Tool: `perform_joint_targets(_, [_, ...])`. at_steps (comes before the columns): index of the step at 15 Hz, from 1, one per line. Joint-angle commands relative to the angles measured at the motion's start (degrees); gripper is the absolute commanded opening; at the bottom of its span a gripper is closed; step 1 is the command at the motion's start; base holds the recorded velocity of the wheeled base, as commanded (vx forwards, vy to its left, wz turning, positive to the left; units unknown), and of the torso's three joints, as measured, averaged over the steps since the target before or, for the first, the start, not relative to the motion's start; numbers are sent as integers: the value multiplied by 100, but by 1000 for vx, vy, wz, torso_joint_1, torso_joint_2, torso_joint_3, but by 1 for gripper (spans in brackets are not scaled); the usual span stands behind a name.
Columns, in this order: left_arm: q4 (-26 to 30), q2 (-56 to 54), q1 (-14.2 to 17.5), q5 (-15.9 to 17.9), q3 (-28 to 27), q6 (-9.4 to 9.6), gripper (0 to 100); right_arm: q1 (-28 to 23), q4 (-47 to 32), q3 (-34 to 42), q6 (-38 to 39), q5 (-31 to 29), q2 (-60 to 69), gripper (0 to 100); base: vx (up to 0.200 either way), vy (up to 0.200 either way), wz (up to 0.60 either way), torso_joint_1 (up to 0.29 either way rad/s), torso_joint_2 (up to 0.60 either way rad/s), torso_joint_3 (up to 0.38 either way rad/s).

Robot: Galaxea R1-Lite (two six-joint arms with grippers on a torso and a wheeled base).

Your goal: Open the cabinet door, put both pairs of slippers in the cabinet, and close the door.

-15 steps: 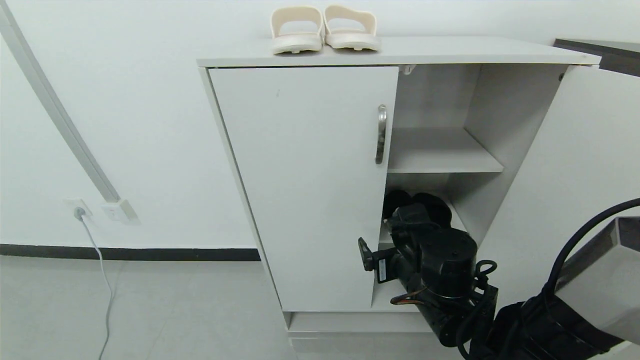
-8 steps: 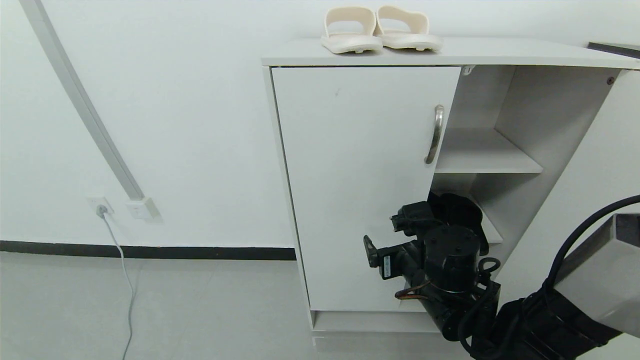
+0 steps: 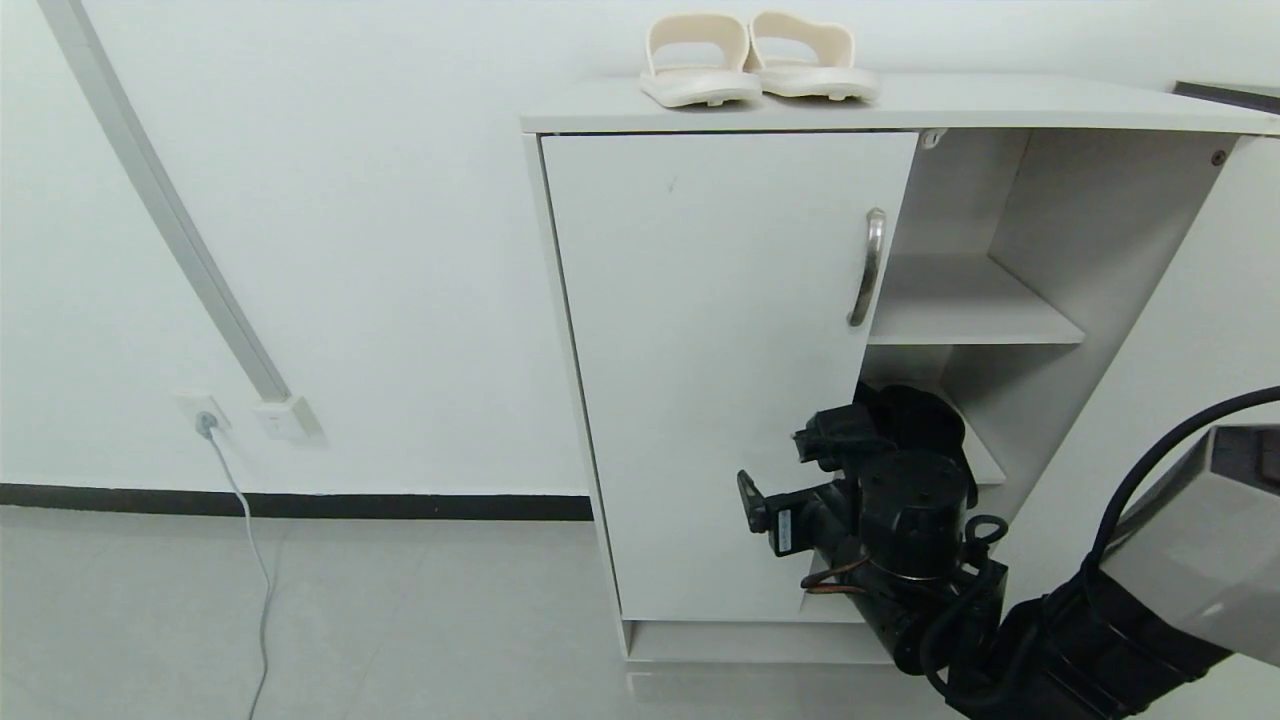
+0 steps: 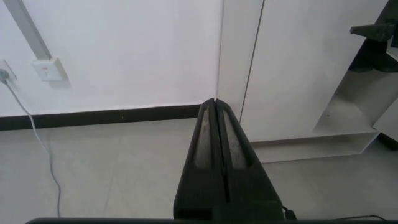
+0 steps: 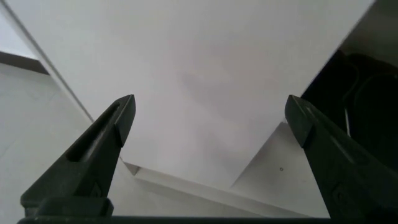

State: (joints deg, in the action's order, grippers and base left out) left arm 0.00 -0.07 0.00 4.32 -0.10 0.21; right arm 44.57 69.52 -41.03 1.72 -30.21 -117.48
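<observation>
Our right gripper (image 5: 210, 109) gapes at the cabinet (image 3: 1000, 100).
Black slippers (image 3: 922, 420) lie just beyond it; our left gripper (image 4: 215, 102) is closed.

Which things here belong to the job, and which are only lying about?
Job: cabinet, open door, cream slippers on top, black slippers on lower shelf, right gripper.
Lying about: wall socket, cable, wall strip.

**Closed gripper faces cabinet corner**

The left gripper (image 4: 215, 109), fingers pressed together, hangs above the grey floor (image 4: 112, 168), pointing at the white cabinet (image 4: 298, 62) where it meets the wall (image 4: 124, 50). A black skirting strip (image 4: 93, 117) lines the wall's foot; a cable (image 4: 37, 137) trails down near a socket (image 4: 49, 70).
</observation>
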Motion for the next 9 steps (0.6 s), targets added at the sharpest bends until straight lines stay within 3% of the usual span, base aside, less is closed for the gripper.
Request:
perform_joint_targets(1, [0, 7, 0, -1, 1, -3, 0, -1, 0, -10, -5, -3, -47, 100, 0, 0, 0, 0, 0, 0])
perform_joint_targets(7, [0, 7, 0, -1, 1, 6, 0, -71, -9, 8, 30, 24, -64, 100, 0, 0, 0, 0, 0, 0])
perform_joint_targets(9, [0, 7, 0, -1, 1, 6, 0, -71, -27, -1, 30, 41, -73, 100, 0, 0, 0, 0, -146, -237])
